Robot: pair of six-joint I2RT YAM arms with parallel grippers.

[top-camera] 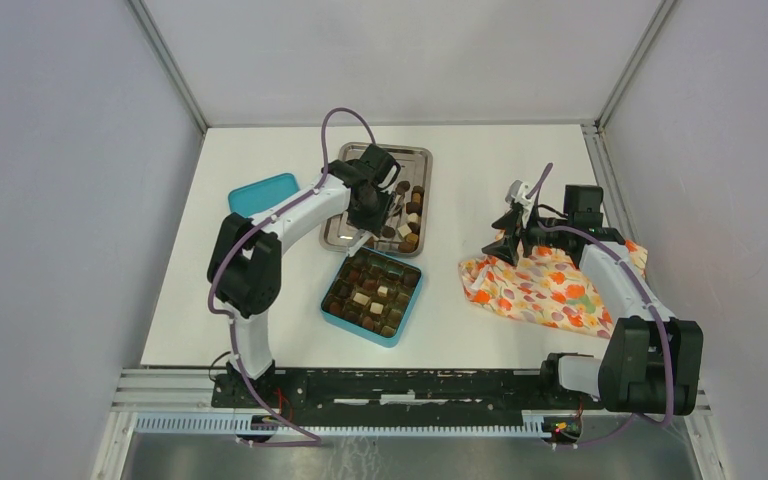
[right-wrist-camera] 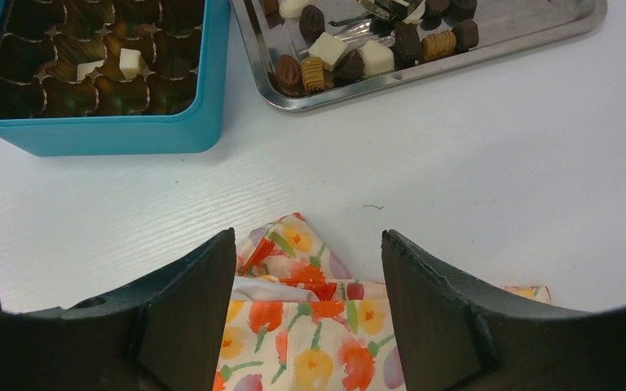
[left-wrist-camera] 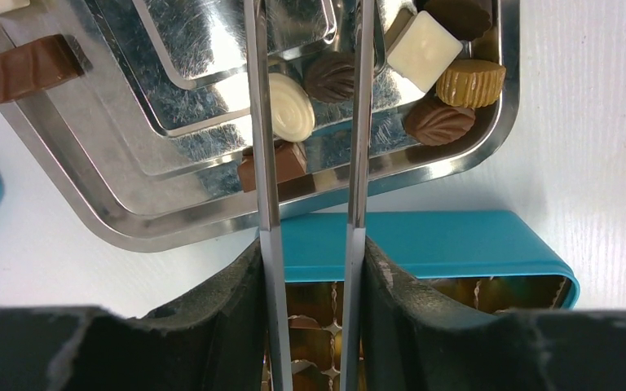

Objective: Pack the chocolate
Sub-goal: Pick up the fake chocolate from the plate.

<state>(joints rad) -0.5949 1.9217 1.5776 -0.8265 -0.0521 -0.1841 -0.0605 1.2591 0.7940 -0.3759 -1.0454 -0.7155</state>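
The white table (top-camera: 480, 160) carries four things. A steel tray (top-camera: 412, 152) lies mid-table toward the far side, with a teal compartmented box (top-camera: 358, 330) just in front of it. A teal lid (top-camera: 263, 193) lies to the tray's left. An orange floral cloth (top-camera: 550, 285) lies crumpled well off to the right.

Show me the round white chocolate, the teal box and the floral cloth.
round white chocolate (left-wrist-camera: 295, 107), left wrist view, its swirled top.
teal box (right-wrist-camera: 114, 134), right wrist view, its near outer wall.
floral cloth (right-wrist-camera: 310, 334), right wrist view, its flowered middle.
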